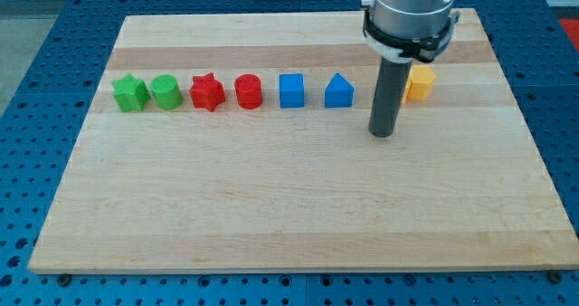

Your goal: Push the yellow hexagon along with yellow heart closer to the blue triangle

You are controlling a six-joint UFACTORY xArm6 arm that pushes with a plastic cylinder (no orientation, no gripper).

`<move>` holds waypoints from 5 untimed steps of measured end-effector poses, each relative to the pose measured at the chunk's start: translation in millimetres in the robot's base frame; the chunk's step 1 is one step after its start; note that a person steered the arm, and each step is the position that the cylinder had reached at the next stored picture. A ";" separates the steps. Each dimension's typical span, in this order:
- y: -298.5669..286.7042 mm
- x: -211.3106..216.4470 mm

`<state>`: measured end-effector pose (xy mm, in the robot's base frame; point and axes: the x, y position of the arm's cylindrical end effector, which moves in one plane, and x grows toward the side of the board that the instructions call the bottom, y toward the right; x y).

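Observation:
The blue triangle (338, 91) sits in a row of blocks across the upper part of the wooden board (298, 215). A yellow block (420, 83), its shape partly hidden, lies to the right of the rod. Two yellow blocks show; one is partly hidden behind the rod. My tip (383, 134) rests on the board just right of and below the blue triangle, and left of and below the yellow blocks, touching neither as far as I can see.
Left of the blue triangle the row holds a blue cube (291, 90), a red cylinder (249, 92), a red star (207, 93), a green cylinder (166, 92) and a green star (130, 93). The board's right edge lies beyond the yellow blocks.

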<state>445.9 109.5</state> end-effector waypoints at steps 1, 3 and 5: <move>23.4 0.0; 72.8 -6.9; 100.6 -39.5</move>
<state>406.4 210.2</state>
